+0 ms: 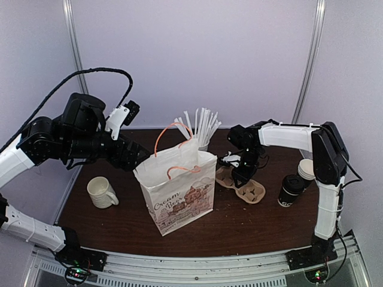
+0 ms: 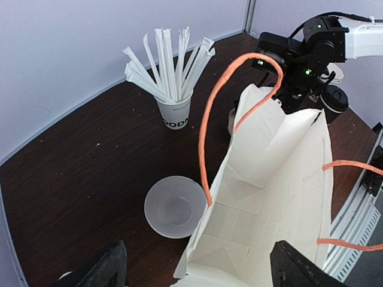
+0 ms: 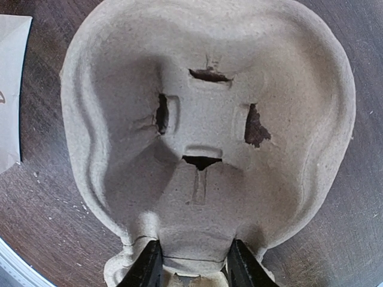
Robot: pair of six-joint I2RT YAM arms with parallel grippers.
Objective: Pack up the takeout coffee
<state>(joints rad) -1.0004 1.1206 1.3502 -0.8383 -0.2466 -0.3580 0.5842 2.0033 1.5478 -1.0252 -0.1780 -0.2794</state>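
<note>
Coffee cup (image 1: 291, 190) stands on the table (image 1: 119, 221) at far right, just beside the cup carrier (image 3: 203, 119). Right gripper (image 3: 194, 250) pinches the carrier's narrow neck. Left gripper (image 2: 200, 266) spread wide above the open paper bag (image 2: 269, 179).

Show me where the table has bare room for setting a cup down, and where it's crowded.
Bare: the near strip of table in front of the cup carrier and black cup; also the near-left patch in front of the mug. Crowded: between the paper bag and the black cup, where the right tool grips the carrier.
</note>
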